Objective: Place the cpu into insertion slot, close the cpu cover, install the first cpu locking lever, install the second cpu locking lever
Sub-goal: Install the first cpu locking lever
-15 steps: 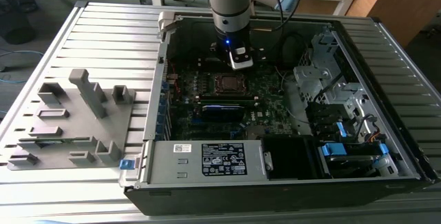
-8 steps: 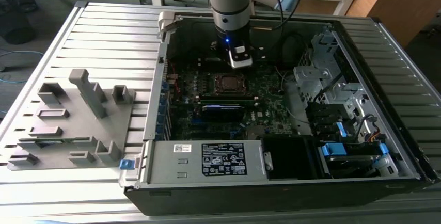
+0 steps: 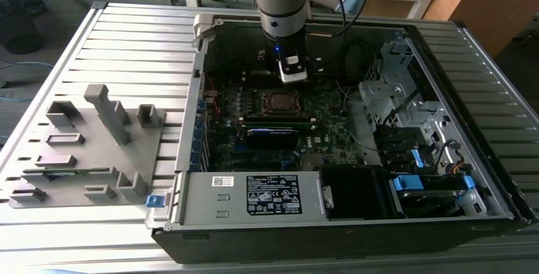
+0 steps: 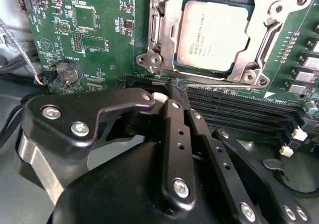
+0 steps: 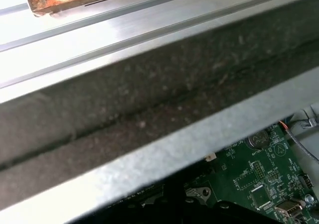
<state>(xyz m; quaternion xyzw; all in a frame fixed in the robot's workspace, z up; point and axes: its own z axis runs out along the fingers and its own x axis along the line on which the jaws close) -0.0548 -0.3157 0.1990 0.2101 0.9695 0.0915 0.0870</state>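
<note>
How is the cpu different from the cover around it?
The cpu is a solid plate with print; the cover is an open frame with a big window. The cpu is smaller and sits inside that window; the cover rings it. The cpu's face is smooth; the cover has bends and screws. Both are silvery metal, lying flat on the green board.

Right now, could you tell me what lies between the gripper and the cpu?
In the second wrist view, the rim of the cover and a long black slot on the green board separate the gripper from the cpu.
</note>
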